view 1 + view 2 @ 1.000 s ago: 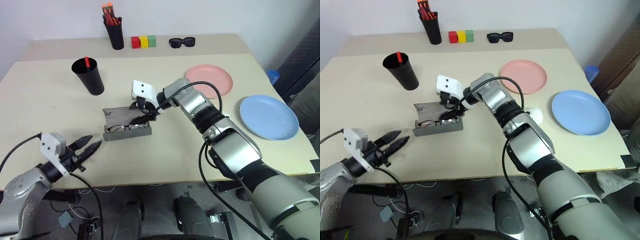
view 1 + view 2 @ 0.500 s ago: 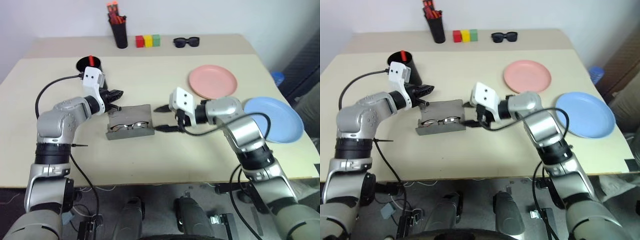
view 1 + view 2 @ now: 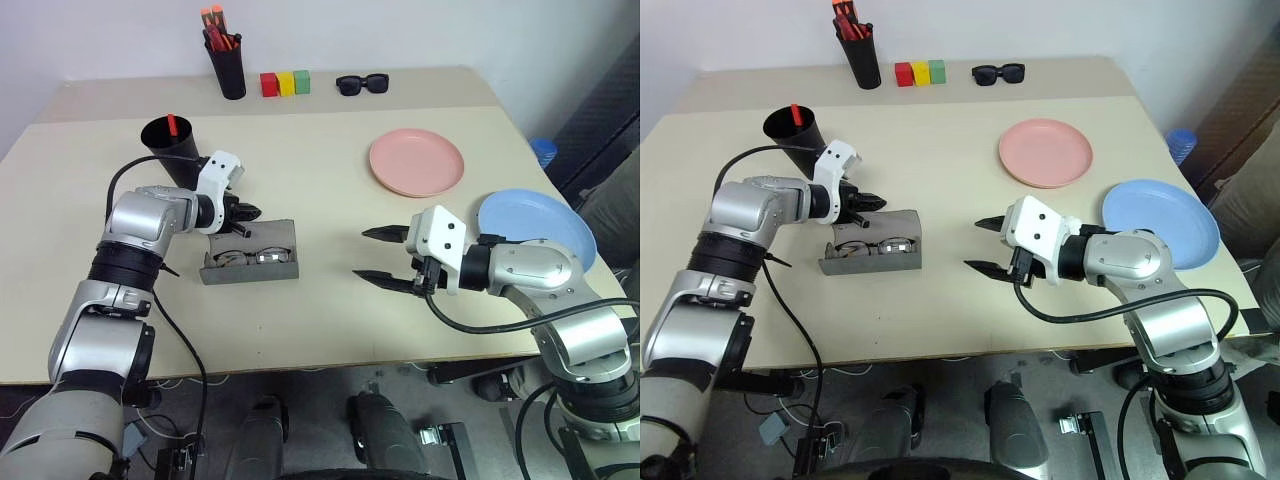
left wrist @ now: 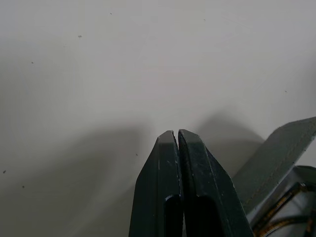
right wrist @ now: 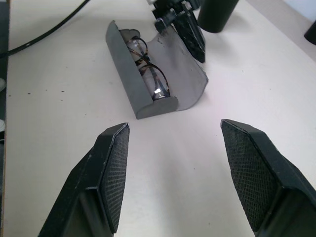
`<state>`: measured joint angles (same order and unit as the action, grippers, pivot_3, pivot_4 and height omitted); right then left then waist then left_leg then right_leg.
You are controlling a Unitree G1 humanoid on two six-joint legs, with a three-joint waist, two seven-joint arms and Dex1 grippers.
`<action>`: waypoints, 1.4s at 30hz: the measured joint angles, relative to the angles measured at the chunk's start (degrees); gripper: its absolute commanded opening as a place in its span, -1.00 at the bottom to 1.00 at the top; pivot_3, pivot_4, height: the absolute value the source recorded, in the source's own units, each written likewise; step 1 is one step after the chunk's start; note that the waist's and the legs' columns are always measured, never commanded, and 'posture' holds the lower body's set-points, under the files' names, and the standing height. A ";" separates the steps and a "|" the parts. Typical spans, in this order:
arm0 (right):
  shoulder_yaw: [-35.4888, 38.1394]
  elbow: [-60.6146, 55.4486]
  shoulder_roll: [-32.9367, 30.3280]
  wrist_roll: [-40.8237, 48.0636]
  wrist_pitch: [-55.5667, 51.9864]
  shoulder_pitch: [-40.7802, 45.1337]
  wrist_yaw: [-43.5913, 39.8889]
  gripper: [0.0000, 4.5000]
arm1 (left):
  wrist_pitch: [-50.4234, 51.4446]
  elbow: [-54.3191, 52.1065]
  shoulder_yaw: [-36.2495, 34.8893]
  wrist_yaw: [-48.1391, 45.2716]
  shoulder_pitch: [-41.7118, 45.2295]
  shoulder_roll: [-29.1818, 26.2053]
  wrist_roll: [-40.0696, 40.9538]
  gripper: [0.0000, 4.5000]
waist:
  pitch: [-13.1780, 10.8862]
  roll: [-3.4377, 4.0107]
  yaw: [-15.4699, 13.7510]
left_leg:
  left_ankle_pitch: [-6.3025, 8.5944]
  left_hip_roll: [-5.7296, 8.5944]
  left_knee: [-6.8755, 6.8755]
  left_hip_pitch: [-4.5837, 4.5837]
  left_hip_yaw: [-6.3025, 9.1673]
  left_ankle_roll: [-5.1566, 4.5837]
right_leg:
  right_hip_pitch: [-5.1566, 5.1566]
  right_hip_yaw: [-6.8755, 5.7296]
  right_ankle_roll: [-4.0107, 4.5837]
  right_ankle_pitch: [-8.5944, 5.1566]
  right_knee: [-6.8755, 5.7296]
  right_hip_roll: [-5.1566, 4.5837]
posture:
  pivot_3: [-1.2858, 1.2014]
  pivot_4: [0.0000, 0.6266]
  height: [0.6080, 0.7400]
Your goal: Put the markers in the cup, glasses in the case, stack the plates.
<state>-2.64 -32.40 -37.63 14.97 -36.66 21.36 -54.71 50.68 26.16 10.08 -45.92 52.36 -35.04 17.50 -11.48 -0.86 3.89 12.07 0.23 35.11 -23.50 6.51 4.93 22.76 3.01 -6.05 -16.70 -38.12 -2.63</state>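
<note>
The grey case [image 3: 252, 268] lies open mid-table, with the wire-rimmed glasses [image 3: 245, 257] inside it. At the far edge of its raised lid [image 3: 268, 233] is my left gripper [image 3: 254, 211], shut with nothing between its fingers [image 4: 170, 148]. Right of the case my right gripper [image 3: 361, 254] hovers open and empty, pointing at the case [image 5: 148, 94]. The black cup [image 3: 172, 150] stands behind my left arm, with a marker's red cap [image 3: 172, 123] sticking out. The pink plate [image 3: 417, 162] and the blue plate [image 3: 540, 215] lie apart on the right.
At the back stand a black pen holder [image 3: 229, 68] with orange-red pens, three coloured blocks [image 3: 285, 82] and black sunglasses [image 3: 363, 84]. My right forearm overlaps the blue plate's near edge. Bare tabletop [image 3: 320, 310] stretches in front of the case.
My left gripper moved from the table's front edge to the case lid and closed. My right gripper drew back from the case toward the right, still open.
</note>
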 measured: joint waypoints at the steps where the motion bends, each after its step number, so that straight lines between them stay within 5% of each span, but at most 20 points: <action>1: -0.03 0.19 -0.05 0.07 0.17 0.05 0.37 0.32 | 0.23 -1.49 -0.06 -1.07 -0.74 -0.70 0.20 -0.98 | 0.00 0.00 0.02 | 0.00 0.00 0.00 0.00 0.00 0.00 | 0.00 0.00 0.00 0.00 0.00 0.00 | 0.03 -0.52 1.00; 8: -2.42 10.99 -0.11 -4.19 3.14 5.95 4.59 0.32 | -0.78 -25.58 -3.84 -7.80 -18.33 -9.47 4.41 -0.98 | 0.00 0.01 -0.10 | 0.00 -0.07 -0.01 0.09 -0.12 0.00 | -0.03 0.13 0.04 0.00 0.00 -0.01 | 0.03 -0.52 1.00; 13: -8.41 30.71 2.01 -14.26 10.56 14.61 12.38 0.32 | -4.40 -39.27 -10.32 -8.67 -33.33 -12.93 6.76 -0.98 | 0.00 0.01 -0.22 | 0.00 -0.05 0.00 0.09 -0.22 0.00 | -0.02 0.18 0.05 0.00 0.06 -0.07 | 0.03 -0.52 1.00; 22: -16.29 80.75 8.89 -30.65 35.79 33.81 28.65 0.32 | -15.34 -44.37 -20.10 -3.27 -43.18 -4.83 8.26 -0.98 | -0.03 0.01 -0.66 | 0.00 -0.04 -0.04 0.03 -0.22 0.00 | 0.03 0.17 0.06 0.01 0.08 -0.06 | 0.03 -0.52 1.00; 28: -16.93 95.64 10.31 -34.07 44.01 37.80 32.31 -0.96 | -20.45 -52.06 -23.32 -3.06 -48.19 -0.65 13.61 -1.00 | -0.03 0.01 -0.81 | 0.00 -0.03 -0.01 0.03 -0.20 0.00 | -0.01 0.18 0.06 0.02 0.09 -0.05 | 0.03 -0.52 1.00; 33: -16.63 93.61 8.71 -34.99 46.63 36.59 32.79 -0.98 | -19.52 -56.10 -22.45 -2.35 -49.01 0.23 18.22 -1.00 | -0.05 0.05 -0.68 | 0.00 -0.03 0.00 0.04 -0.19 0.00 | 0.00 0.18 0.05 0.02 0.04 -0.04 | 0.03 -0.52 1.00; 38: -10.82 70.13 -0.20 -32.37 41.51 26.67 27.29 -0.98 | -18.44 -57.95 -16.36 -2.25 -46.47 1.73 18.91 -1.00 | -0.09 0.13 -1.62 | 0.01 -0.01 -0.01 0.02 -0.17 -0.02 | -0.02 0.17 0.04 0.01 0.08 -0.05 | 0.03 -0.52 1.00; 42: -0.95 43.81 -10.76 -26.42 30.61 8.68 18.72 -0.98 | -19.04 -58.24 -5.98 -3.80 -41.31 5.99 17.98 -1.00 | -0.07 0.21 -3.39 | 0.06 0.05 0.06 0.01 -0.10 -0.10 | -0.20 0.10 -0.02 -0.03 0.20 -0.09 | 0.03 -0.52 1.00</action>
<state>-3.59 11.41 -48.39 -11.45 -6.06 30.04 -35.99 31.64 -32.07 4.10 -49.72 11.05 -29.05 35.48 -11.55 -0.65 0.50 12.12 0.29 35.17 -23.49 6.41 4.83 22.56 3.12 -6.07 -16.73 -37.92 -2.72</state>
